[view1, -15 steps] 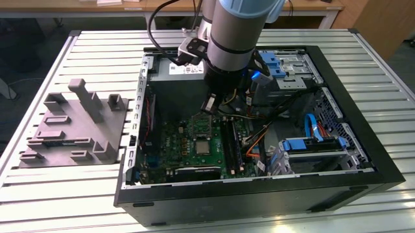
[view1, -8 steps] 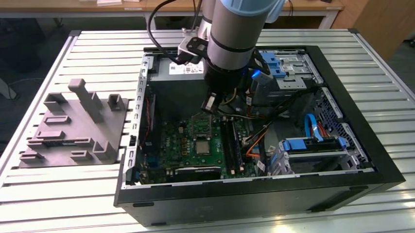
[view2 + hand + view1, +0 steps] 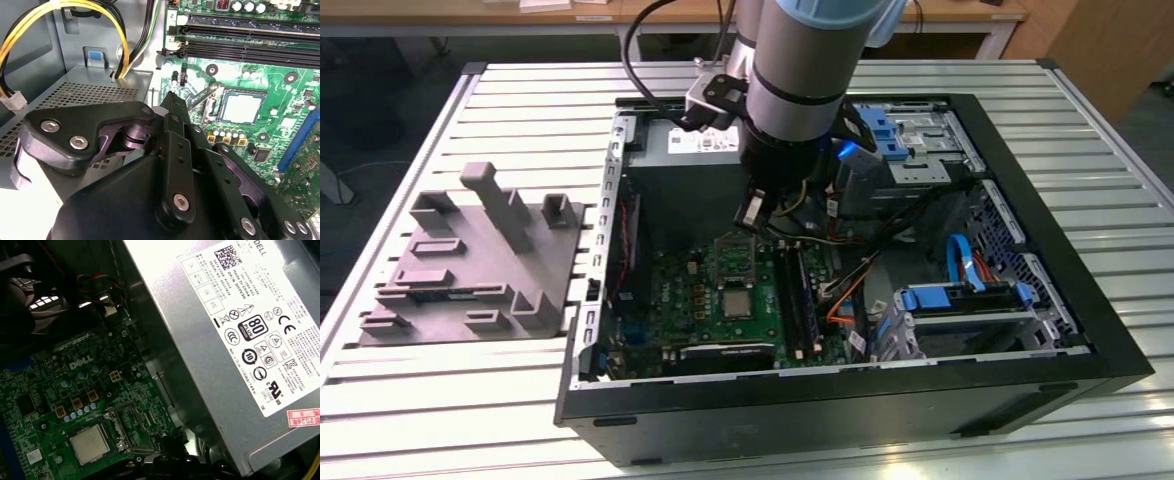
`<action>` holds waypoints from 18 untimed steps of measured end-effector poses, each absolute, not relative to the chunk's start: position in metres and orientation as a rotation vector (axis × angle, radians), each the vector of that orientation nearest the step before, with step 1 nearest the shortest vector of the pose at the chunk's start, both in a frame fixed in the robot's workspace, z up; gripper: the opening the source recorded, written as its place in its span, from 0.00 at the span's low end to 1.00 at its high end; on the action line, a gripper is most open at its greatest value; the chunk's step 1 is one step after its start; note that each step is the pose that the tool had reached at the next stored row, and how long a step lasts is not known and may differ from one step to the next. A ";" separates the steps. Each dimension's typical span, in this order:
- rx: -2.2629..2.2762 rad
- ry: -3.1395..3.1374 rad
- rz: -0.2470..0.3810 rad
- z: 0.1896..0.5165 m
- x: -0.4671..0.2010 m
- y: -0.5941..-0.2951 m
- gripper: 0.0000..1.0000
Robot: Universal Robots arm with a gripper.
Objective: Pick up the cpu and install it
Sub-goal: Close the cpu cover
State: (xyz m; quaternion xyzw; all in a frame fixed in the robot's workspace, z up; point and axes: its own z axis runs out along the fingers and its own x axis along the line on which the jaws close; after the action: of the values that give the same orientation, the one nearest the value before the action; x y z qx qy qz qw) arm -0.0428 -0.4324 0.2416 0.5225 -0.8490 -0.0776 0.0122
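Cpu (image 3: 90,446) already sat in its socket on the green motherboard (image 3: 45,390), and the gripper (image 3: 172,100), pinched together holding nothing, might bump it if it dropped.

White label (image 3: 250,325) on the large grey metal box (image 3: 200,405), first wrist view: a square scan code (image 3: 227,256) at one corner, lines of small black print beside it, then rows of round and boxed certification marks, one a dark efficiency badge (image 3: 254,325). Small red sticker (image 3: 303,418) with dark characters at the label's edge. The same label (image 3: 700,140) shows as a white patch in the exterior view. Green motherboard (image 3: 50,390): a white maker's logo (image 3: 80,363) and a small white sticker (image 3: 34,456). Second wrist view: a single white digit (image 3: 171,16) beside the memory slots (image 3: 250,35). Any marking on the cpu (image 3: 92,446) is too faint to make out
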 end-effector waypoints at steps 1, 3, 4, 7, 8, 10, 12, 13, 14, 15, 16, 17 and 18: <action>1.630 -2.646 -0.242 0.242 -0.043 -0.432 0.11; 1.632 -2.644 -0.242 0.242 -0.043 -0.432 0.11; 1.633 -2.644 -0.242 0.243 -0.043 -0.432 0.11; 1.632 -2.636 -0.220 0.243 -0.043 -0.432 0.11; 1.630 -2.629 -0.199 0.243 -0.043 -0.432 0.11; 1.625 -2.617 -0.160 0.243 -0.044 -0.432 0.11; 1.625 -2.610 -0.143 0.243 -0.044 -0.432 0.11; 1.625 -2.609 -0.142 0.243 -0.045 -0.433 0.11; 1.627 -2.608 -0.141 0.243 -0.045 -0.433 0.11; 1.628 -2.608 -0.141 0.243 -0.046 -0.433 0.11; 1.629 -2.608 -0.141 0.243 -0.047 -0.433 0.11; 1.629 -2.608 -0.140 0.243 -0.047 -0.433 0.11; 1.630 -2.608 -0.140 0.243 -0.047 -0.433 0.11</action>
State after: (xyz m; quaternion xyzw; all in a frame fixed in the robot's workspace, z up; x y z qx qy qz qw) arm -0.0472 -0.4331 0.2427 0.5292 -0.8467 -0.0454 0.0314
